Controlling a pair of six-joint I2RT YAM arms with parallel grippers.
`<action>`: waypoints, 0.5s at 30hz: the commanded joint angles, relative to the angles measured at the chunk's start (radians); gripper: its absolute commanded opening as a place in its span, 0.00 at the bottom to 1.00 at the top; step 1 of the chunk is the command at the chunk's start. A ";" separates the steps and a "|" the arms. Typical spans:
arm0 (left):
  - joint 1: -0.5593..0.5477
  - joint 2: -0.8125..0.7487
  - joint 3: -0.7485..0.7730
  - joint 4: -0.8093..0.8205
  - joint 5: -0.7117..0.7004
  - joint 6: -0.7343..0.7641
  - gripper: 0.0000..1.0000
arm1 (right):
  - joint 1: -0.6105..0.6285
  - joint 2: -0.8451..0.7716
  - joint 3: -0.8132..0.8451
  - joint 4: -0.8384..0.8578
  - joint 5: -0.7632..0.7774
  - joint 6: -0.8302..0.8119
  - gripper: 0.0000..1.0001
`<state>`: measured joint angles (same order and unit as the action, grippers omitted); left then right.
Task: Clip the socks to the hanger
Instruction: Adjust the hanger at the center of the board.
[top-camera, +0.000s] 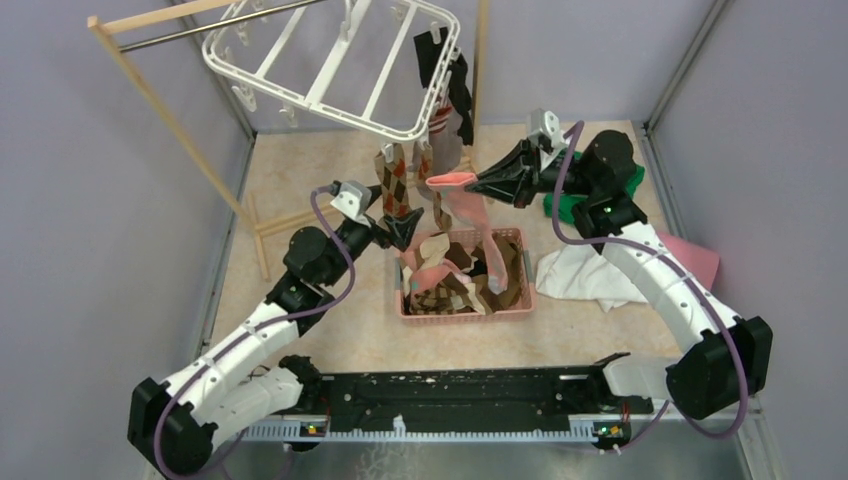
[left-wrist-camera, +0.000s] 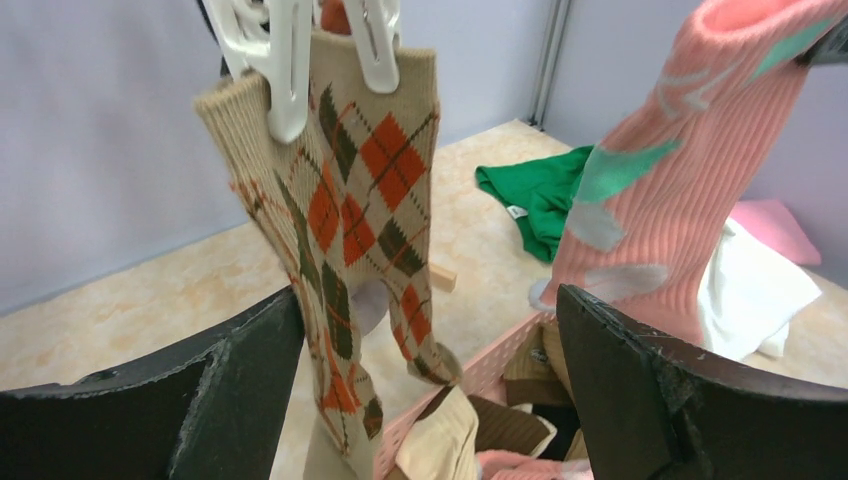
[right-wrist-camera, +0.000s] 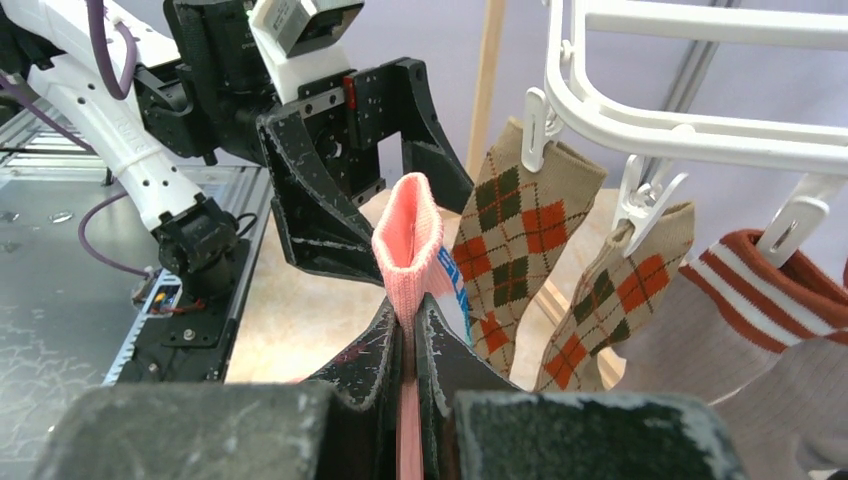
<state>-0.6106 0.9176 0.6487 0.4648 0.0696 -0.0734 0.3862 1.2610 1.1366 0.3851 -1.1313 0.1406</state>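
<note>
The white hanger (top-camera: 330, 60) hangs tilted at the back, its frame (right-wrist-camera: 700, 140) also across the top of the right wrist view. Clipped to it are two argyle socks (right-wrist-camera: 520, 230) (right-wrist-camera: 610, 300), a striped sock (right-wrist-camera: 770, 290) and a black sock (top-camera: 455, 80). My right gripper (top-camera: 478, 183) (right-wrist-camera: 411, 310) is shut on the cuff of a pink-teal sock (top-camera: 455, 185) (left-wrist-camera: 670, 170) that trails down into the pink basket (top-camera: 463, 312). My left gripper (top-camera: 405, 235) (left-wrist-camera: 430, 310) is open, empty, just below an argyle sock (left-wrist-camera: 350, 200) and beside the pink one.
The pink basket's rim (left-wrist-camera: 490, 370) encloses several loose socks. A green cloth (top-camera: 570, 205), a white cloth (top-camera: 585, 275) and a pink cloth (top-camera: 695, 255) lie at the right. A wooden rack (top-camera: 150, 90) stands at the back left, carrying the hanger.
</note>
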 joint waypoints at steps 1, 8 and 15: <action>-0.001 -0.084 -0.032 -0.074 -0.059 0.037 0.99 | 0.044 -0.001 0.080 -0.028 0.009 -0.059 0.00; 0.001 -0.209 -0.030 -0.262 -0.142 0.111 0.99 | 0.184 0.006 0.115 -0.136 0.142 -0.151 0.00; 0.000 -0.346 0.050 -0.608 -0.277 0.109 0.99 | 0.358 0.026 0.134 -0.142 0.423 -0.217 0.00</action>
<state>-0.6106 0.6540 0.6292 0.0605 -0.1001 0.0261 0.6708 1.2732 1.2114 0.2230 -0.8925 -0.0265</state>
